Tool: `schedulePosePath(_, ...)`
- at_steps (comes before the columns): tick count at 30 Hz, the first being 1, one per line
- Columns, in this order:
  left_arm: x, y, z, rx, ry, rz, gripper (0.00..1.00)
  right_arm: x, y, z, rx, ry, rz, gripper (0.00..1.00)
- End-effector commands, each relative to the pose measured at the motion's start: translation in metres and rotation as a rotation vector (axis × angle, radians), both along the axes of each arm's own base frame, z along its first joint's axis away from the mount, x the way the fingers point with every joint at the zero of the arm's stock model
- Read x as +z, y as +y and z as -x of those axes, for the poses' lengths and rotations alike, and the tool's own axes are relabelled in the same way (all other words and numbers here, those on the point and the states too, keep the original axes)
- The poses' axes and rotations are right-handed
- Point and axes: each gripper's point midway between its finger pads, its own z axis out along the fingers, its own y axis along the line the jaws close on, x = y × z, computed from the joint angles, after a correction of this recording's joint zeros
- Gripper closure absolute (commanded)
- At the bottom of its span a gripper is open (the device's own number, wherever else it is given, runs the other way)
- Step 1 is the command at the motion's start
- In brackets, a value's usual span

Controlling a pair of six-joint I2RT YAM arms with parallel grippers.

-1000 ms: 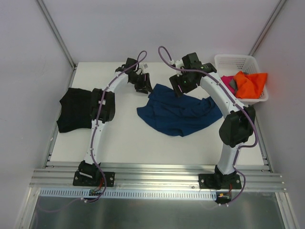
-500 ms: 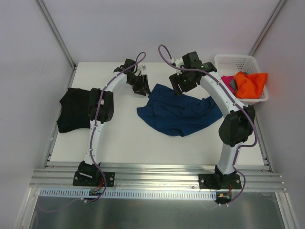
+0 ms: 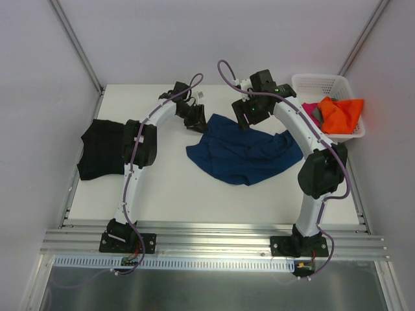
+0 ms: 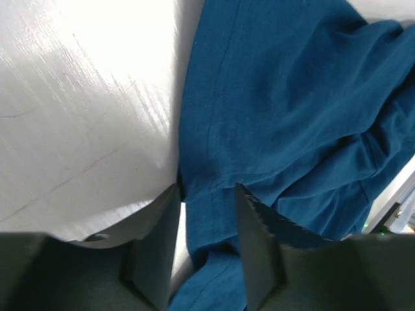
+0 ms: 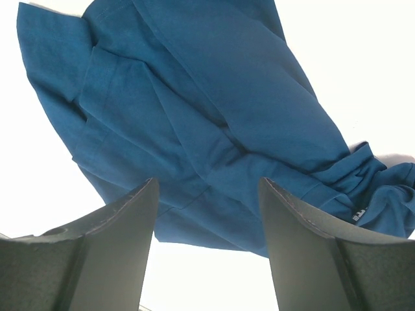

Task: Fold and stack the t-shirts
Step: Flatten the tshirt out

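A navy blue t-shirt [image 3: 243, 152] lies crumpled in the middle of the table. My left gripper [image 3: 195, 120] is low at its far left corner. In the left wrist view that gripper [image 4: 207, 189] is open, and the hemmed edge of the navy shirt [image 4: 285, 110] lies between the fingers [image 4: 155, 240] without being pinched. My right gripper [image 3: 249, 115] hovers open over the shirt's far edge. The right wrist view shows it [image 5: 207, 183] empty above the navy cloth [image 5: 194, 110]. A black t-shirt [image 3: 100, 149] lies flat at the left edge.
A white lattice basket [image 3: 321, 81] stands at the back right, holding an orange shirt [image 3: 342, 113], a magenta one [image 3: 310, 108] and a bit of grey cloth. The left arm's elbow [image 3: 139, 146] hangs over the black shirt. Grey walls close in the table.
My left gripper has shifted slightly at the navy shirt's corner. The right gripper has barely moved. The shirts lie as before.
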Motion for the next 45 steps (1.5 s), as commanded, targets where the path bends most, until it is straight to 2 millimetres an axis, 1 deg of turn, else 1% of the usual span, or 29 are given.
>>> schedulePosePath(1,0.004,0.001,0.017,-0.015,0.035,-0.027,0.65,0.009,0.001,-0.007,0.005,-0.031,-0.013,0.34)
schedulePosePath(3,0.005,0.001,0.016,-0.015,0.034,-0.026,0.69,0.009,0.002,-0.007,0.006,-0.031,-0.013,0.34)
schedulePosePath(4,0.004,0.002,0.016,-0.013,0.035,-0.028,0.78,0.008,0.001,-0.007,0.003,-0.027,-0.012,0.34)
schedulePosePath(8,0.006,0.006,0.014,-0.002,0.029,-0.034,0.85,0.009,0.003,-0.008,0.004,-0.030,-0.014,0.34)
schedulePosePath(9,0.008,0.007,0.012,0.003,0.026,-0.037,0.85,0.010,0.002,-0.008,0.003,-0.031,-0.016,0.34)
schedulePosePath(11,0.012,0.015,0.006,0.017,0.006,-0.049,0.87,0.009,0.002,-0.010,0.006,-0.033,-0.013,0.34)
schedulePosePath(12,0.015,0.018,0.003,0.024,-0.009,-0.056,0.90,0.010,0.002,-0.011,0.005,-0.037,-0.011,0.34)
schedulePosePath(13,0.018,0.023,-0.002,0.034,-0.027,-0.070,0.93,0.010,0.002,-0.012,0.006,-0.041,-0.010,0.34)
schedulePosePath(14,0.024,0.030,-0.009,0.048,-0.050,-0.074,1.00,0.009,0.002,-0.012,0.004,-0.040,-0.007,0.34)
schedulePosePath(18,0.044,0.049,-0.028,0.079,-0.129,-0.099,1.00,0.011,0.005,-0.017,0.008,-0.048,-0.016,0.34)
schedulePosePath(19,0.050,0.053,-0.031,0.088,-0.148,-0.106,1.00,0.015,0.005,-0.020,0.006,-0.058,-0.020,0.34)
schedulePosePath(21,0.065,0.067,-0.039,0.115,-0.191,-0.122,1.00,0.013,0.006,-0.022,0.006,-0.058,-0.020,0.34)
schedulePosePath(23,0.079,0.079,-0.043,0.136,-0.227,-0.138,1.00,0.017,0.008,-0.025,0.008,-0.069,-0.027,0.34)
schedulePosePath(25,0.089,0.093,-0.047,0.153,-0.254,-0.154,1.00,0.016,0.009,-0.028,0.014,-0.071,-0.024,0.34)
schedulePosePath(26,0.099,0.099,-0.049,0.166,-0.278,-0.158,1.00,0.016,0.006,-0.029,0.013,-0.075,-0.016,0.34)
schedulePosePath(28,0.111,0.111,-0.052,0.176,-0.313,-0.177,1.00,0.014,0.000,-0.031,0.016,-0.086,0.013,0.34)
schedulePosePath(29,0.122,0.116,-0.052,0.187,-0.337,-0.187,1.00,0.005,-0.008,-0.030,0.006,-0.074,0.044,0.34)
schedulePosePath(30,0.127,0.120,-0.052,0.191,-0.349,-0.192,1.00,0.000,-0.012,-0.031,0.003,-0.068,0.057,0.34)
schedulePosePath(31,0.133,0.126,-0.052,0.201,-0.358,-0.195,1.00,-0.009,-0.023,-0.032,-0.013,-0.051,0.077,0.34)
schedulePosePath(32,0.145,0.130,-0.050,0.209,-0.380,-0.196,1.00,-0.021,-0.032,-0.029,-0.027,-0.020,0.092,0.34)
schedulePosePath(33,0.150,0.134,-0.049,0.217,-0.389,-0.205,1.00,-0.028,-0.038,-0.028,-0.039,0.000,0.101,0.34)
schedulePosePath(34,0.157,0.138,-0.048,0.227,-0.400,-0.210,1.00,-0.037,-0.051,-0.031,-0.068,0.024,0.108,0.34)
schedulePosePath(35,0.177,0.143,-0.046,0.242,-0.436,-0.207,1.00,-0.041,-0.057,-0.032,-0.099,0.040,0.106,0.34)
schedulePosePath(37,0.205,0.145,-0.043,0.246,-0.497,-0.196,1.00,-0.042,-0.068,-0.037,-0.138,0.050,0.092,0.34)
schedulePosePath(38,0.233,0.145,-0.036,0.240,-0.555,-0.179,1.00,-0.042,-0.069,-0.040,-0.151,0.050,0.085,0.34)
schedulePosePath(40,0.272,0.141,-0.028,0.234,-0.631,-0.140,1.00,-0.034,-0.068,-0.047,-0.157,0.023,0.071,0.34)
schedulePosePath(43,0.303,0.142,-0.020,0.229,-0.706,-0.131,1.00,-0.030,-0.064,-0.053,-0.163,0.014,0.045,0.34)
schedulePosePath(44,0.308,0.142,-0.017,0.227,-0.718,-0.131,1.00,-0.031,-0.062,-0.053,-0.163,0.017,0.039,0.34)
schedulePosePath(45,0.308,0.142,-0.015,0.220,-0.720,-0.131,1.00,-0.033,-0.060,-0.054,-0.168,0.021,0.035,0.34)
